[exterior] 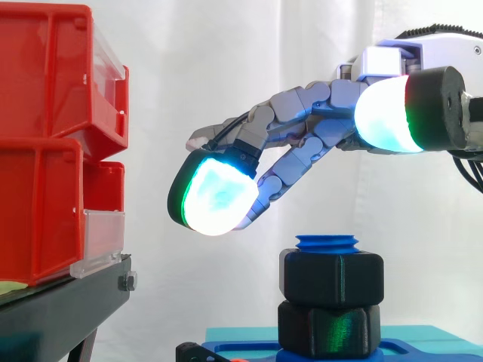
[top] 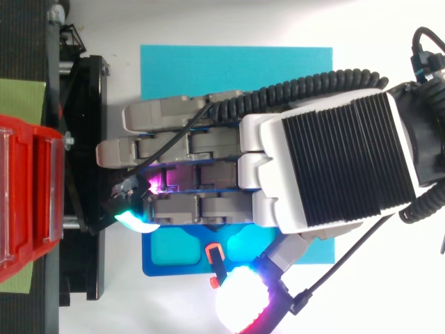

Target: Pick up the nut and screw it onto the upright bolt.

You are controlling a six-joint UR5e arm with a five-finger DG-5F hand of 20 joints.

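Bins of red plastic, two of them stacked one on the other, sit at the left on a black stand, before a white curtain. Right of them, one grey jointed robot hand reaches in from the right edge. Its fingers are stretched out and slope down to the left, loosely spread and holding nothing. One fingertip pad glows white and cyan with a green rim. The thumb pad, higher and further right, glows white and cyan too.

Below the fingers, and apart from them, stands one blue threaded bolt, upright, with only its top ridges showing. Two black hexagonal nuts sit round it, one on top of the other and touching. The upper nut sits just under the bolt's tip, and the lower nut rests on a blue base plate. Seen from above, the hand lies over the base plate, which rests on one teal rectangular mat on the white bench.
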